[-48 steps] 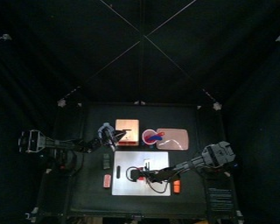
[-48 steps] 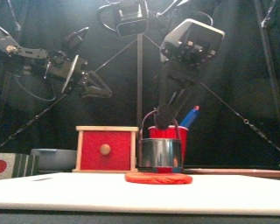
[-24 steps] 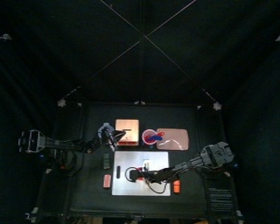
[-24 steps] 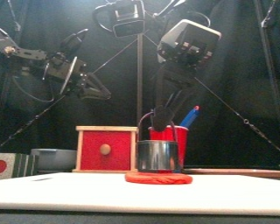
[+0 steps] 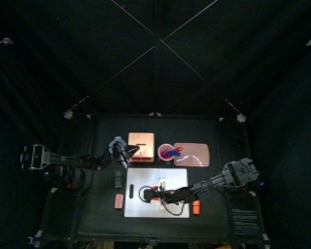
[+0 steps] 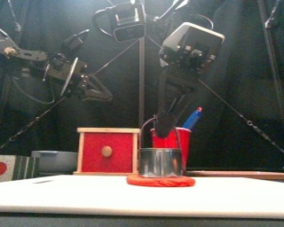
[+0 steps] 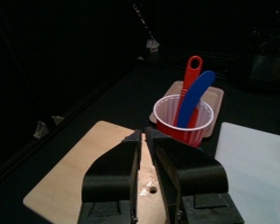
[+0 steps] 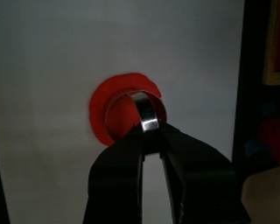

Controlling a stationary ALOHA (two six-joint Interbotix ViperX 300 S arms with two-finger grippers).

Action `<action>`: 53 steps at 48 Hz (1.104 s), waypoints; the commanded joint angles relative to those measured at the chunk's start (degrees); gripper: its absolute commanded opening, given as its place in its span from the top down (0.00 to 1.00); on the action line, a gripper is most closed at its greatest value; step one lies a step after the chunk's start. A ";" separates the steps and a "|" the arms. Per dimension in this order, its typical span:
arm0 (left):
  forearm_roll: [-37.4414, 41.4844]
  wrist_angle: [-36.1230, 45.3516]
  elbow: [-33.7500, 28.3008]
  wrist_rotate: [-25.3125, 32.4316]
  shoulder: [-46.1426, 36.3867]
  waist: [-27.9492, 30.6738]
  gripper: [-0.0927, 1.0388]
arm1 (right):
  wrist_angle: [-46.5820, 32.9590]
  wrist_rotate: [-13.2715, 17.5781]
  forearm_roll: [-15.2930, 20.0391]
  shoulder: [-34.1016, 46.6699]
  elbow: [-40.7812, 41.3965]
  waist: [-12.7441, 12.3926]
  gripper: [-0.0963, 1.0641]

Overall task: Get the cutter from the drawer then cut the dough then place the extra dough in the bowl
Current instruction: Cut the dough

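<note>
While cutter (image 6: 160,160) tops dough (image 6: 160,181), cup (image 6: 184,142) apparently behind

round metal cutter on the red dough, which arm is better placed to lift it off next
Right: the right gripper is shut on the round metal cutter standing on the flat red dough disc. The left gripper hangs apart, above the pale wooden box.

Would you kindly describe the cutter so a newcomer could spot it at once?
Start at the white cutting board at the table's front. On it lies a flat red dough disc, and the cutter stands on that disc under the right gripper. It alone is shiny metal; its neighbours are red.
</note>
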 commanded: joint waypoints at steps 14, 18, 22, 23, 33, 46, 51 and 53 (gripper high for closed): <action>0.62 -0.26 -0.88 0.09 -0.44 -0.18 0.40 | -0.97 -0.79 -0.62 -2.20 -0.44 0.44 0.30; 0.97 -0.26 -0.97 0.09 -0.44 -0.26 0.39 | -2.11 -0.62 -1.49 -3.43 -0.26 0.44 0.26; 0.88 -0.26 -1.14 0.00 -0.44 -0.35 0.37 | -3.87 -0.09 -2.99 -5.45 0.62 0.44 0.25; 0.88 -0.26 -1.23 -0.09 -0.44 -0.35 0.37 | -4.39 0.00 -3.08 -5.98 0.97 0.35 0.25; 0.70 -0.70 -1.32 -0.26 -0.44 -1.32 0.32 | -13.89 0.35 -2.81 -14.15 8.17 -0.88 0.25; 0.88 -2.46 -1.05 -0.97 0.97 -3.08 0.32 | -49.31 3.60 1.32 -23.29 27.77 -11.43 0.25; 0.88 -4.57 -1.23 -1.23 1.67 -4.83 0.32 | -61.79 3.34 2.37 -23.91 33.93 -14.41 0.25; 0.97 -5.36 -1.32 -1.41 2.02 -6.15 0.32 | -66.01 3.25 2.90 -23.82 35.86 -15.29 0.25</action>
